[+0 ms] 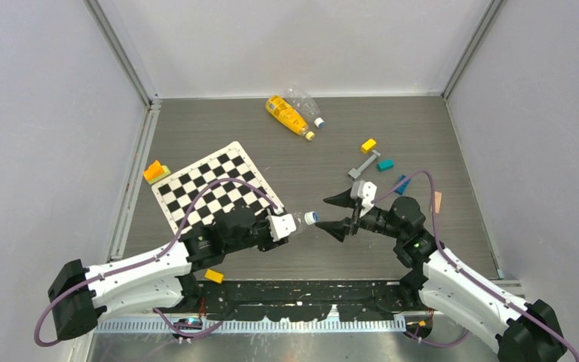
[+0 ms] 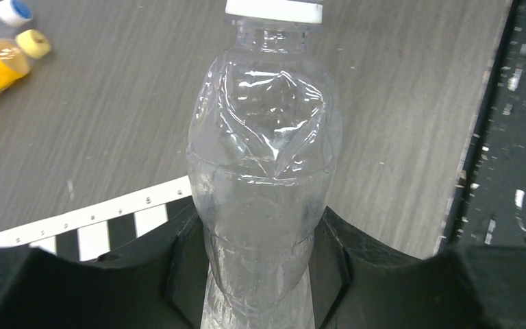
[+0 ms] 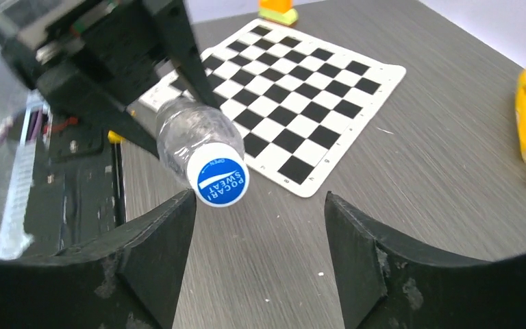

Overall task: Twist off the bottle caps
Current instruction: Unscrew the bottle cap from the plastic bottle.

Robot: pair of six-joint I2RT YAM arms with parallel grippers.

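Observation:
My left gripper (image 1: pixel 283 225) is shut on a clear crinkled bottle (image 2: pixel 264 171) and holds it level above the table, its white cap (image 1: pixel 311 218) pointing right. In the right wrist view the cap's blue top (image 3: pixel 218 179) faces my open right gripper (image 3: pixel 260 205), just off its left finger. My right gripper (image 1: pixel 337 213) is a short way right of the cap, not touching. A yellow-orange bottle (image 1: pixel 286 114) with a yellow cap (image 1: pixel 310 136) and a second clear bottle (image 1: pixel 302 101) with a pale blue cap (image 1: pixel 319 121) lie at the back.
A checkerboard mat (image 1: pixel 215 186) lies left of centre, with an orange block (image 1: pixel 154 170) at its far left corner. Small yellow, teal, grey and blue blocks (image 1: pixel 377 158) lie right of centre. A yellow block (image 1: pixel 213 276) sits by the near rail.

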